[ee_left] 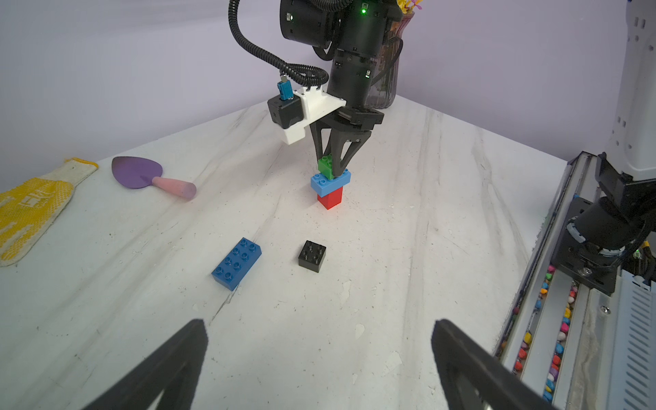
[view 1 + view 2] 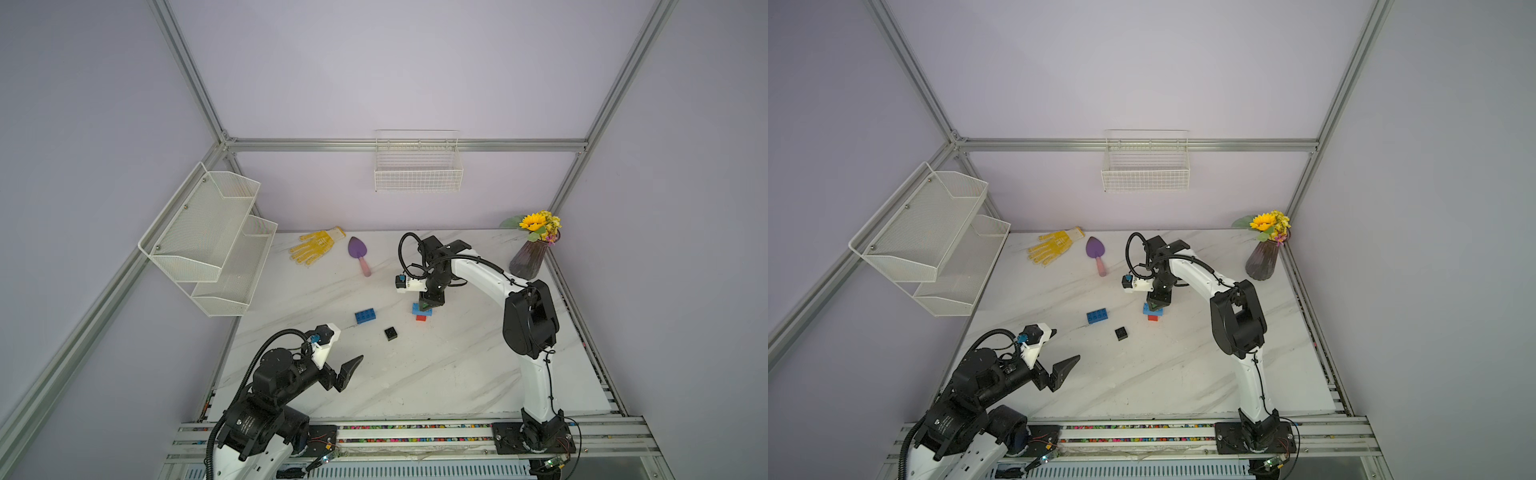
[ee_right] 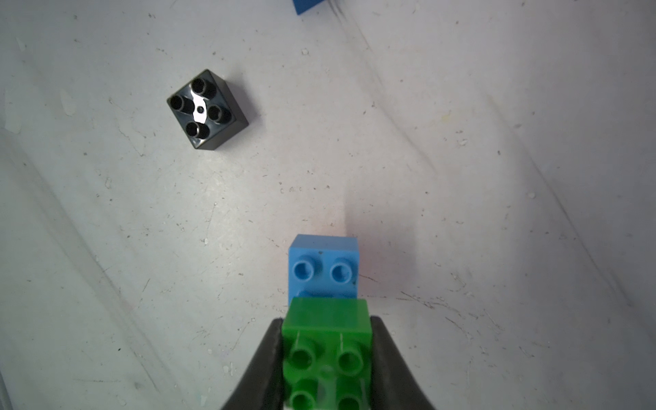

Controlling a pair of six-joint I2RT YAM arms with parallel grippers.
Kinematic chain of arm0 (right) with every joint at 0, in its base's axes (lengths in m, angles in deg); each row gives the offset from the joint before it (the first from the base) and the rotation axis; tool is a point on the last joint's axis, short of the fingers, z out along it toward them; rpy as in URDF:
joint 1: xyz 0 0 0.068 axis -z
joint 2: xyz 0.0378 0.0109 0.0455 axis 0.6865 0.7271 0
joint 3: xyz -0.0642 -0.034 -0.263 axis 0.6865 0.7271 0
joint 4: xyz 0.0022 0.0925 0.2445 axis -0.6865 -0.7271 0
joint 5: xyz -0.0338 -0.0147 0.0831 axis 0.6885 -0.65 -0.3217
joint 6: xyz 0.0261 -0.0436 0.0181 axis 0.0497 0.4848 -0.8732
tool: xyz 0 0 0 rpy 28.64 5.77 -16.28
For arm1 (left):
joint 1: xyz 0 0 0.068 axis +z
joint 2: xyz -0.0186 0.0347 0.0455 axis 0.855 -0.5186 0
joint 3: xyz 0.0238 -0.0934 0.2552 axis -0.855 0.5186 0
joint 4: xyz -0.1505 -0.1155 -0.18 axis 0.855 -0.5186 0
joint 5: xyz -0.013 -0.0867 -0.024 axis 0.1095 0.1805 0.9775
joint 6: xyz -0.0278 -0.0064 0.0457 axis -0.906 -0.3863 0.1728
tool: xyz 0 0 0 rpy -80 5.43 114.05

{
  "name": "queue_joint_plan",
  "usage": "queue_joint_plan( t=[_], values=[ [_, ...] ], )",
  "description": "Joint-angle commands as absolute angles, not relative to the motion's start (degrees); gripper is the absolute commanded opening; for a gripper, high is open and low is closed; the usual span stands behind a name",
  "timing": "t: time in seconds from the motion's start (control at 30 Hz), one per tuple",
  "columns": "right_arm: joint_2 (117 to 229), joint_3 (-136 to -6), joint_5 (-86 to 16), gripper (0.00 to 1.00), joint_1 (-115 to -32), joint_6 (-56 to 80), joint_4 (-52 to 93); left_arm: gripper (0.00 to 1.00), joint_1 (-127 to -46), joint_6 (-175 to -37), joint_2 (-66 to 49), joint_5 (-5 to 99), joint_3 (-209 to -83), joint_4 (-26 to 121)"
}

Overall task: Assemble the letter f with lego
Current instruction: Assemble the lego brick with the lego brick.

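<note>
A stack stands mid-table: a red brick [image 1: 331,201] at the bottom, a light blue bar [image 1: 328,182] across it, and a green brick [image 1: 324,165] on one end of the bar. My right gripper [image 3: 326,321] points straight down and is shut on the green brick [image 3: 328,340]; two of the bar's studs [image 3: 322,271] stay uncovered. A second, darker blue bar [image 2: 365,316] and a black brick [image 2: 390,333] lie loose on the table nearer the left arm. My left gripper [image 1: 319,328] hovers open and empty above the front left of the table, well short of the bricks.
A yellow glove [image 2: 316,245] and a purple trowel [image 2: 359,254] lie at the back left. A vase of flowers [image 2: 530,257] stands in the back right corner. White mesh shelves [image 2: 212,237] hang on the left wall, a wire basket [image 2: 417,166] on the back wall.
</note>
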State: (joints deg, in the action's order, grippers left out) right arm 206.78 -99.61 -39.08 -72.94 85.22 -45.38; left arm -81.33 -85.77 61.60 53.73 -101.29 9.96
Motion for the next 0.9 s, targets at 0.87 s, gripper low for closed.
queue_joint_plan(
  t=[0.87],
  values=[
    [210.3, -98.0, -35.0, 0.02, -75.3, 84.5, -48.2, 1.0, -81.0, -84.4, 61.0, 55.1, -101.4, 11.7]
  ],
)
